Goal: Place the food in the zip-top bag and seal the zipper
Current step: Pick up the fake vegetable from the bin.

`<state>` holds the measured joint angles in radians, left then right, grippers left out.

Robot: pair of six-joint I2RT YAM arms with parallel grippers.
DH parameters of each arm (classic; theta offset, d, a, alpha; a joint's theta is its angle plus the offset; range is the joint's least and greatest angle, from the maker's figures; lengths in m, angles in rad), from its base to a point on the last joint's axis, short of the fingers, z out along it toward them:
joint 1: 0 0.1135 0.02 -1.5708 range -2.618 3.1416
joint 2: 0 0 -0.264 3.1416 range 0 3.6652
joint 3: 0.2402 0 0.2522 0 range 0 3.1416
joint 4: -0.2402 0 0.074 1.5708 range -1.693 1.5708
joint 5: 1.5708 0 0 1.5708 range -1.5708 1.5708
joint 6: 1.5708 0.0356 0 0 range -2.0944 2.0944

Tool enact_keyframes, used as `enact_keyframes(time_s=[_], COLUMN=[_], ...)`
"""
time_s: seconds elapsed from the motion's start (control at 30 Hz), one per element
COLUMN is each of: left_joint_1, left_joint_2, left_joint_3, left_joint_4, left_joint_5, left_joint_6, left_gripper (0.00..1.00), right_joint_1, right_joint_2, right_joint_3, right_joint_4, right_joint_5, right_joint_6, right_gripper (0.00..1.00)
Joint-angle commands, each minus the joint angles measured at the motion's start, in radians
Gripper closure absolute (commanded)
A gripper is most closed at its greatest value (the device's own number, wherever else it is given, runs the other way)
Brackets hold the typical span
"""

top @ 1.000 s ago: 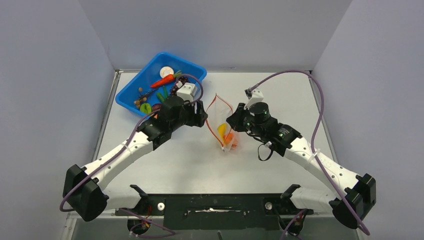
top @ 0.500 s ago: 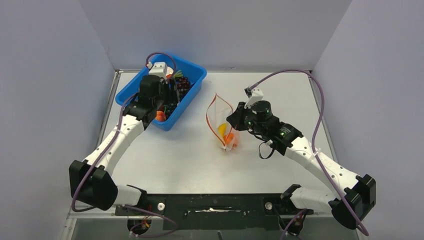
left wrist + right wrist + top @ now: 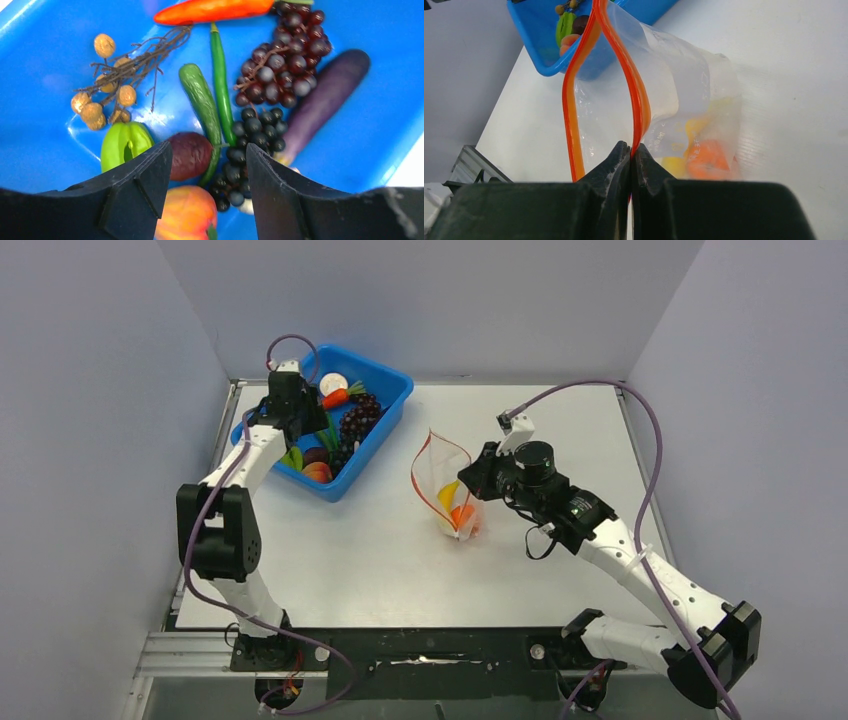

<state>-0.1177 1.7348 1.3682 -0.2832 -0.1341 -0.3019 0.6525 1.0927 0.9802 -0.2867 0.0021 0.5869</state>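
The clear zip-top bag (image 3: pixel 447 490) stands on the table with its mouth open. Its red-orange zipper (image 3: pixel 631 85) forms a loop. My right gripper (image 3: pixel 631 150) is shut on the zipper strip at the right side of the mouth and shows in the top view (image 3: pixel 478 478). An orange ball (image 3: pixel 706 157) and a yellow piece (image 3: pixel 674 162) lie inside the bag. My left gripper (image 3: pixel 207 165) is open and empty, hovering over the blue bin (image 3: pixel 385 380). Below it lie a carrot (image 3: pixel 215 10), purple grapes (image 3: pixel 280 60), darker grapes (image 3: pixel 255 135), a green piece (image 3: pixel 122 145) and a peach (image 3: pixel 185 215).
The bin also holds a cucumber (image 3: pixel 200 100), a green chili (image 3: pixel 220 75), an eggplant (image 3: pixel 325 100), a dark red plum (image 3: pixel 190 155), brown longans on twigs (image 3: pixel 105 95) and a white disc (image 3: pixel 333 382). Grey walls close in the table on three sides.
My left arm has swung from beside the bag back over the blue bin and to its left part. The right gripper has kept hold of the zipper, shifting slightly.
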Motion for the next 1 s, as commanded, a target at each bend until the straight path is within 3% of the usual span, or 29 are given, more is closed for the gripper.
enact_keyframes(time_s=[0.0,0.23,0.53,0.77,0.83,0.97], left_joint_1=[0.033,0.036,0.043,0.056,0.056,0.055], left_joint_2=[0.092,0.272,0.450,0.521,0.525,0.514], left_joint_3=[0.120,0.237,0.361,0.420,0.421,0.430], left_joint_4=[0.059,0.034,-0.012,-0.029,-0.025,-0.049], left_joint_5=[0.009,0.006,-0.055,-0.011,0.012,0.065], left_joint_6=[-0.064,-0.091,-0.085,-0.065,-0.058,-0.039], left_gripper=[0.46,0.53,0.53,0.54,0.59,0.80], right_joint_1=[-0.013,-0.016,-0.020,-0.026,-0.027,-0.027], right_joint_2=[-0.034,-0.031,-0.011,-0.020,-0.014,-0.014], right_joint_3=[0.010,0.010,0.019,0.006,0.008,-0.004], right_joint_4=[0.036,0.041,0.035,0.047,0.042,0.047], right_joint_5=[-0.016,-0.020,-0.028,-0.019,-0.022,-0.027], right_joint_6=[-0.020,-0.016,-0.024,-0.019,-0.018,-0.011], right_gripper=[1.00,1.00,1.00,1.00,1.00,1.00])
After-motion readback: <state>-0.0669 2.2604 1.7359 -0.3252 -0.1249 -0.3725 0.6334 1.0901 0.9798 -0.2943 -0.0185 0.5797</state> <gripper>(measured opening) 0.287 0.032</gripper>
